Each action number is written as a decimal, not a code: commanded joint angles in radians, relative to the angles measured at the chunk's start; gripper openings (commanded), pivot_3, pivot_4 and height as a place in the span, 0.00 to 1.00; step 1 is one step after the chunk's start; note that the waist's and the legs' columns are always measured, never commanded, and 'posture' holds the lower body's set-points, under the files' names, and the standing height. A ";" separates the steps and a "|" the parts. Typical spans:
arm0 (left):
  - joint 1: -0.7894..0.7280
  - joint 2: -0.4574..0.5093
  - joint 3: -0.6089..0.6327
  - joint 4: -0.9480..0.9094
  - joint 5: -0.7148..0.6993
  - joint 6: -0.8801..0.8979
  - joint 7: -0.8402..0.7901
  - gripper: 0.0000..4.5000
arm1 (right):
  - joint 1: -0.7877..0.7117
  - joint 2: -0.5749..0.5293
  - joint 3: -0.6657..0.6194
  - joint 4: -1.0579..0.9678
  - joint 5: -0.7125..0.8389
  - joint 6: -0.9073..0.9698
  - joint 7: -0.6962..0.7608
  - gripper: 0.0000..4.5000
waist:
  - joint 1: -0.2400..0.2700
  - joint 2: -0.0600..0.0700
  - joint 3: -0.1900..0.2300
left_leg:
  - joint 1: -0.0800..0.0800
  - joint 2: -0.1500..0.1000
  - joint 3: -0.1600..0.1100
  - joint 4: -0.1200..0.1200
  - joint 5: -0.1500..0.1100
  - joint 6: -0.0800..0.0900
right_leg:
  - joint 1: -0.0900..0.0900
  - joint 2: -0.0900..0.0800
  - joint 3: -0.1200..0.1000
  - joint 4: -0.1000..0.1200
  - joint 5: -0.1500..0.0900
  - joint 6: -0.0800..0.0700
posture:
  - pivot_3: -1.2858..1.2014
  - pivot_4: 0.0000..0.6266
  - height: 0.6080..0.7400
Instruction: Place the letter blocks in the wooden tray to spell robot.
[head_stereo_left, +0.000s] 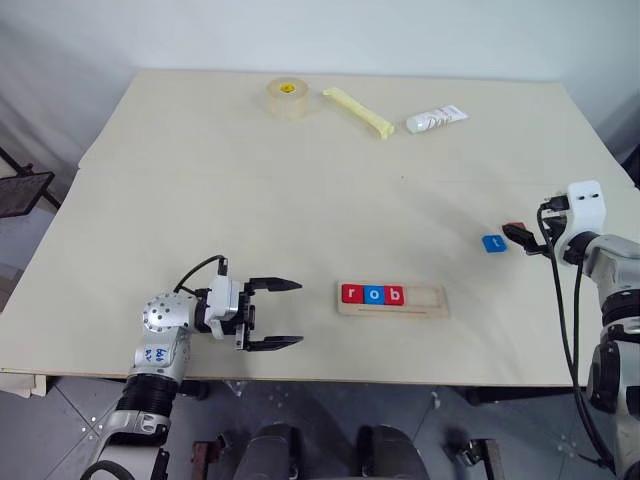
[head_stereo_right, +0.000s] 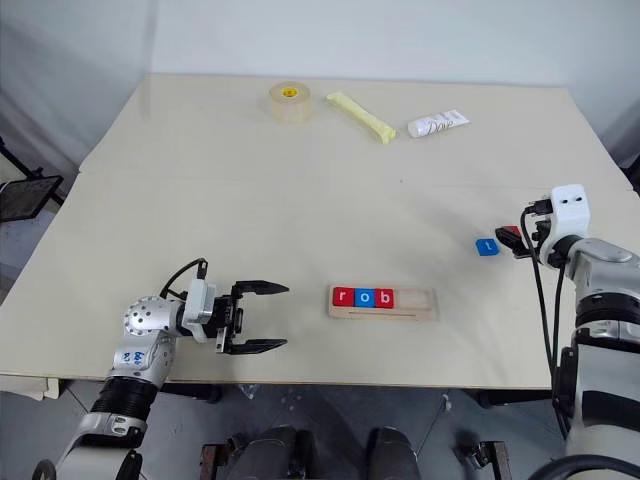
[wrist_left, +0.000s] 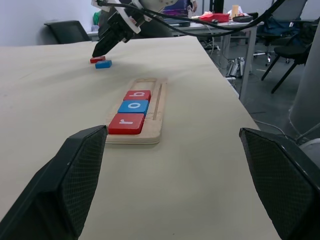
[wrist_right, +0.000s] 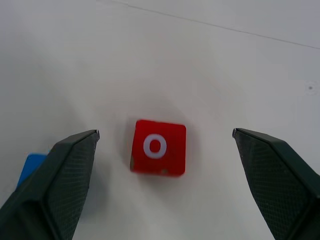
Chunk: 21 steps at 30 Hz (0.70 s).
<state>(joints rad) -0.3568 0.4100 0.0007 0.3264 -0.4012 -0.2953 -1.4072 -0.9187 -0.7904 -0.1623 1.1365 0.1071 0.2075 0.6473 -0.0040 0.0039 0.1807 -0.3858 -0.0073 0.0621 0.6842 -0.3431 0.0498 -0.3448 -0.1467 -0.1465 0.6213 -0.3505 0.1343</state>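
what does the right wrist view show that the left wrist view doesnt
The right wrist view alone lets you read the white o on the red block, lying flat between the open right gripper fingers. The left wrist view alone shows the wooden tray holding r, o, b, seen past the open left gripper. Both show the red block and the blue block beside it on the table.

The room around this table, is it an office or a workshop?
Probably an office or lab. Past the pale table stand black office chairs and a cluttered desk. On the table lie the wooden tray, tape roll and tube.
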 joint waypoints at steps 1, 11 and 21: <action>0.008 -0.001 0.006 -0.030 -0.015 -0.005 0.020 1.00 | -0.028 -0.009 -0.014 0.057 -0.014 -0.024 -0.035 1.00 | 0.002 0.000 0.000 | 0.000 0.000 0.000 0.000 0.000 0.000 | 0.000 0.000 0.000 0.000 0.000 0.000 | 0.52 0.24 1.00; -0.004 -0.011 0.005 -0.008 -0.009 -0.027 0.048 1.00 | -0.044 -0.004 -0.007 0.096 -0.028 -0.029 -0.034 0.71 | 0.000 0.000 0.000 | -0.001 0.000 0.000 0.000 0.000 0.000 | 0.000 0.000 -0.001 0.000 0.000 0.000 | 0.52 0.24 1.00; -0.026 -0.026 -0.001 0.027 -0.004 -0.045 0.053 1.00 | -0.040 0.006 -0.033 0.084 -0.019 -0.050 -0.078 0.33 | -0.001 0.000 0.000 | -0.001 0.000 -0.001 0.000 0.000 0.000 | 0.000 0.000 -0.002 0.000 0.000 0.000 | 0.52 0.24 1.00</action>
<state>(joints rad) -0.3770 0.3900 -0.0013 0.3550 -0.3995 -0.3249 -1.3534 -0.9466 -0.7733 -0.1692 1.2303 0.0781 0.1742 0.5889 -0.0047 0.0041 0.1807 -0.3865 -0.0074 0.0616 0.6843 -0.3429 0.0496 -0.3447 -0.1471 -0.1484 0.6212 -0.3505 0.1343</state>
